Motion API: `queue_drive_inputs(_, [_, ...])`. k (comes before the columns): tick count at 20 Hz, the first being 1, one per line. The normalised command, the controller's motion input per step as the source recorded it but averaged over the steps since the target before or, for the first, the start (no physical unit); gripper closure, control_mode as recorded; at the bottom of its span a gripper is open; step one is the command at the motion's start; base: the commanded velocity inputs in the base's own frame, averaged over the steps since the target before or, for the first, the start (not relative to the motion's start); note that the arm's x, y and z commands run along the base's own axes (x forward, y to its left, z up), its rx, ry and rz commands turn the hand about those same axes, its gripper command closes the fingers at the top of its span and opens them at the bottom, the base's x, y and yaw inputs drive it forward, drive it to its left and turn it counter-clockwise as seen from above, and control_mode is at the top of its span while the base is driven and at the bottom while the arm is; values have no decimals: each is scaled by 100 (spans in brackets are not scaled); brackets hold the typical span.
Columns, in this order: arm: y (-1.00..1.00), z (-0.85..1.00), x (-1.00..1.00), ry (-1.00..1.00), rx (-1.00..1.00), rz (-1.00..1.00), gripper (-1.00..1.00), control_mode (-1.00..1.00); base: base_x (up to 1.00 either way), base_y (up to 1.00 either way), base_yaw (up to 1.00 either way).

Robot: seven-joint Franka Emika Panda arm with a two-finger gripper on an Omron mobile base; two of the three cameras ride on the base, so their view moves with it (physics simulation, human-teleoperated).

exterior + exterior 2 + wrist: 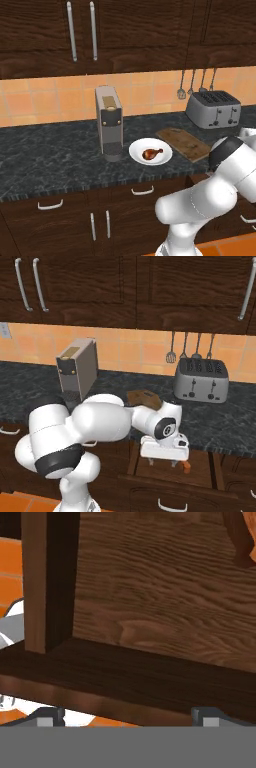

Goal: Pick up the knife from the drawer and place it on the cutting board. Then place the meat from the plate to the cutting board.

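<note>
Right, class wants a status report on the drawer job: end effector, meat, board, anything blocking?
End effector open, empty, low over the open drawer. Meat on plate; cutting board bare. Knife not made out. No obstruction seen.

Dark stone counter [50,160], coffee machine [109,122], plate [137,150], cutting board [183,143], toaster [213,109]

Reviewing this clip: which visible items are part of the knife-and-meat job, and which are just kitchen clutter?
Job items: meat on the plate; cutting board beside it; open drawer; gripper, open, over that drawer.

Clutter: coffee machine; toaster; hanging utensils.
</note>
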Motion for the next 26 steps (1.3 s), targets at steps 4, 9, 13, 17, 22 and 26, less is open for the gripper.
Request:
queue_drive_inputs(4, [0,-17,0,10,0,0,-100,-100,0,0,0])
queue_drive_inputs(9, [0,-41,0,4,1,0,-100,-100,0,0,0])
queue_drive_inputs(13, [0,-46,0,0,2,-3,-100,-100,0,0,0])
queue_drive_inputs(17, [-8,-37,-1,0,5,-6,-100,-100,0,0,0])
queue_drive_inputs(22, [-8,-12,-18,6,4,-5,-100,-100,0,0,0])
queue_drive_inputs(26, [-18,0,-50,12,3,-4,-100,-100,0,0,0])
